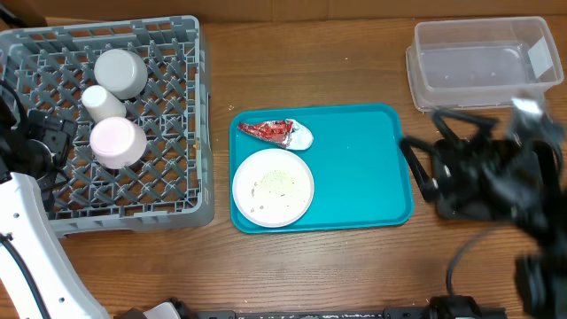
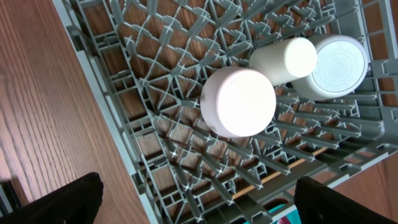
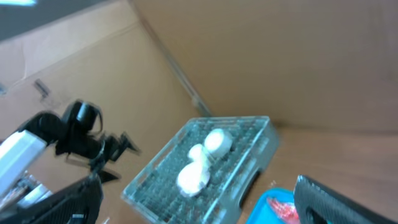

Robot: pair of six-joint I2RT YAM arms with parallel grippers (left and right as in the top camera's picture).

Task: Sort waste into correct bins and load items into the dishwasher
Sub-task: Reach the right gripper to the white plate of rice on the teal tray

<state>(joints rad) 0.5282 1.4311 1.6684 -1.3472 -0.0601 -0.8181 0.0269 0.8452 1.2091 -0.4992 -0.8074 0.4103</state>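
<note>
Right gripper (image 3: 199, 183): fingers spread wide, nothing held. Red wrapper (image 1: 268, 130) with napkin wad lies on teal tray (image 1: 381, 177), ahead of and below it, long axis roughly along its pointing line. We judge right arm nearer. Left gripper (image 2: 199, 186) gapes empty over dish rack (image 1: 177, 53).

One rack (image 1: 168, 151) is holding one cup (image 1: 102, 103), one white bowl (image 1: 121, 72), one pinkish bowl (image 1: 117, 142); one teal tray (image 1: 363, 168) is carrying one plate (image 1: 273, 187), one wrapper (image 1: 270, 131); one tub (image 1: 478, 27) is standing.
</note>
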